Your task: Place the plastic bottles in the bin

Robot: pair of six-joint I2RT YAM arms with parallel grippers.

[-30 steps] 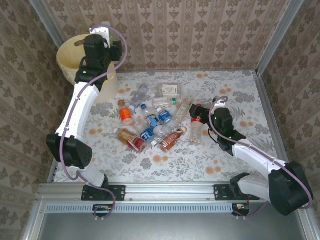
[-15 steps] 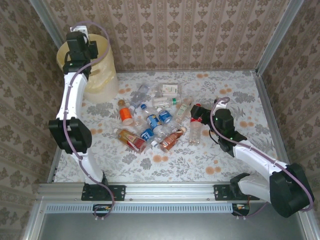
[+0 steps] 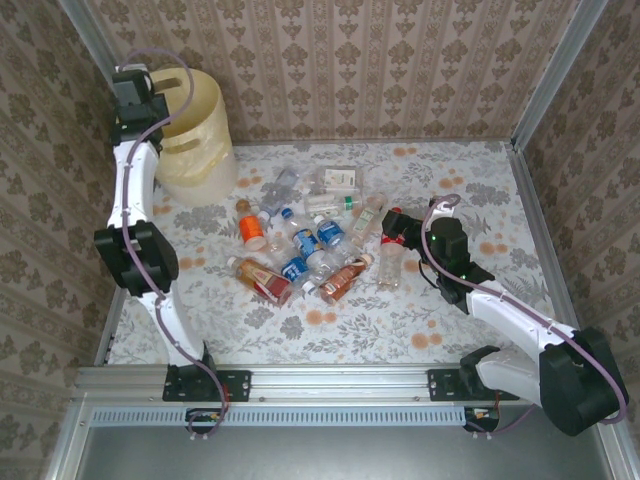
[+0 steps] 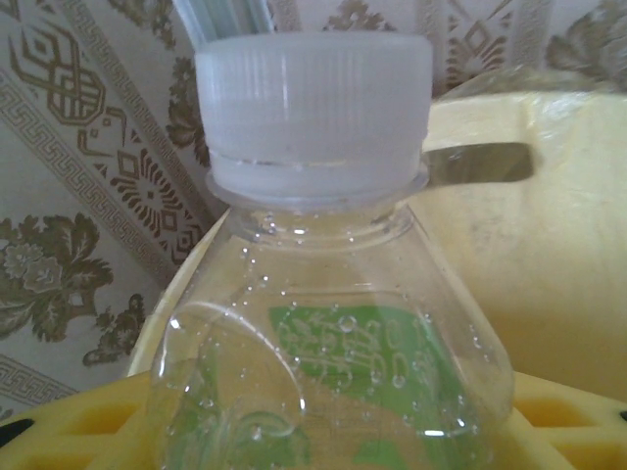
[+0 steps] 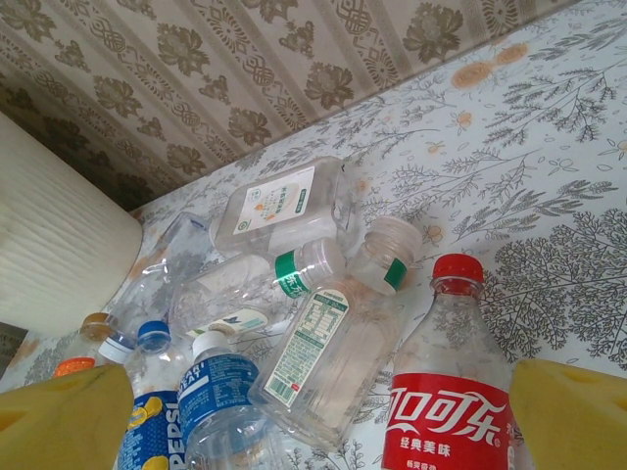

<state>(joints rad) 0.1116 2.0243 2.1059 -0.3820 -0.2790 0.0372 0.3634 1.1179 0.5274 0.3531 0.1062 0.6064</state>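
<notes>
One clear bottle (image 4: 333,352) with a white cap (image 4: 313,108) and a green label is up in the far left corner, clamped between the yellow fingers (image 4: 568,416) of the left gripper (image 4: 323,436). It stands upright in the grip. The pale yellow bin (image 3: 195,130) is just behind it, with one oval handle cutout showing beside the bottle's neck. From above, that arm reaches to the left side of the bin's rim, but I cannot tell whether the bottle is over the opening or just outside it.

About a dozen more bottles (image 3: 310,235) lie jumbled in the middle of the flowered table (image 3: 480,190), to the right of the bin and nearer than it. The right gripper (image 5: 318,431) is well above the right edge of that pile with its fingers spread wide and nothing in them. A red-capped cola bottle (image 5: 451,392) lies below them. Beyond it lie a squarish bottle (image 5: 279,206) with a white label, one with a green band (image 5: 284,274), and some blue-labelled ones (image 5: 220,392) to the left.
</notes>
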